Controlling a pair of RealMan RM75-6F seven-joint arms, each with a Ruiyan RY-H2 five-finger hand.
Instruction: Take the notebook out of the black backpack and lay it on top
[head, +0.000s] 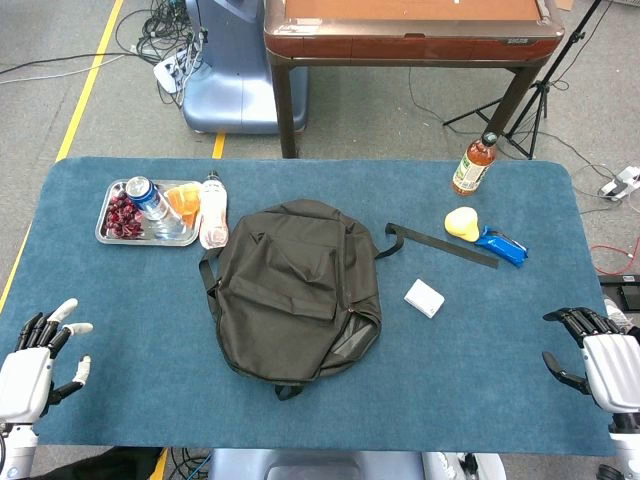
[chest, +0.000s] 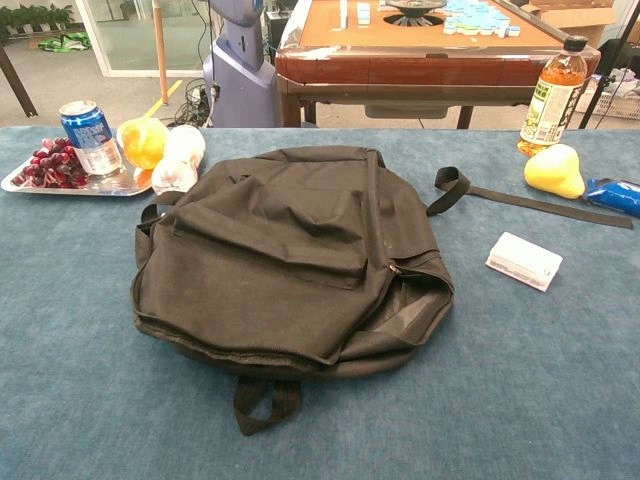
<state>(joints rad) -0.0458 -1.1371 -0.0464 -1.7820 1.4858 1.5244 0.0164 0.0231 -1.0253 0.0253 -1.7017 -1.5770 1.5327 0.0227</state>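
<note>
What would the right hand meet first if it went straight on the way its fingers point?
Probably the small white box: the right hand points left across bare cloth, with the black backpack beyond the box.

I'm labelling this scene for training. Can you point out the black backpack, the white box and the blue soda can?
black backpack (chest: 270, 260), chest view, on its front panel.
white box (chest: 523, 261), chest view, on its top face.
blue soda can (chest: 88, 128), chest view, on its side wall.

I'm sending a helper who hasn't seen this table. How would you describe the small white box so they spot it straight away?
Start at the black backpack in the middle of the blue table. Just off the side of it where the zip gapes, apart from it, lies the small white box. Unlike the yellow fruit and blue packet farther back, it is flat, rectangular and plain white.
</note>
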